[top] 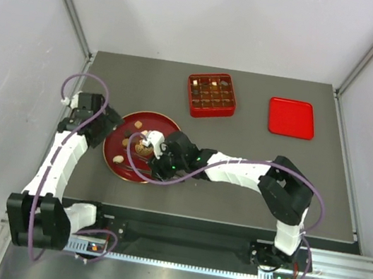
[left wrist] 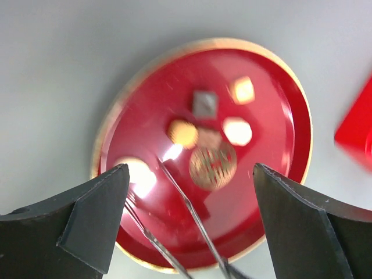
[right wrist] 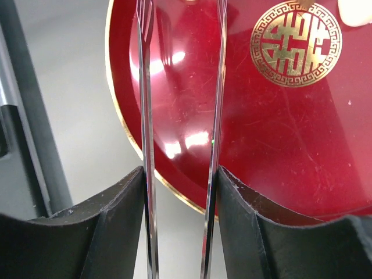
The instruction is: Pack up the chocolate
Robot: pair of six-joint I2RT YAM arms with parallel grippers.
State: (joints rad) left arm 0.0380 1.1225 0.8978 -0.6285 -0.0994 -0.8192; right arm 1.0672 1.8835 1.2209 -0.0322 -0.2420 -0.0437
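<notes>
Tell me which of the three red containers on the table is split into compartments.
The square box at the back middle: a grid of cells divides it. The round plate and the flat tray at the right have no dividers.

Both arms are built from white links and black joint housings. The left arm [top: 57,161] carries a thin purple cable [top: 66,83] that loops beside it. The right arm [top: 239,170] has a cable of the same kind and a small green light near its wrist. The left end effector [left wrist: 190,168] and the right end effector [right wrist: 181,171] have matte black, wedge-shaped fingers.
</notes>
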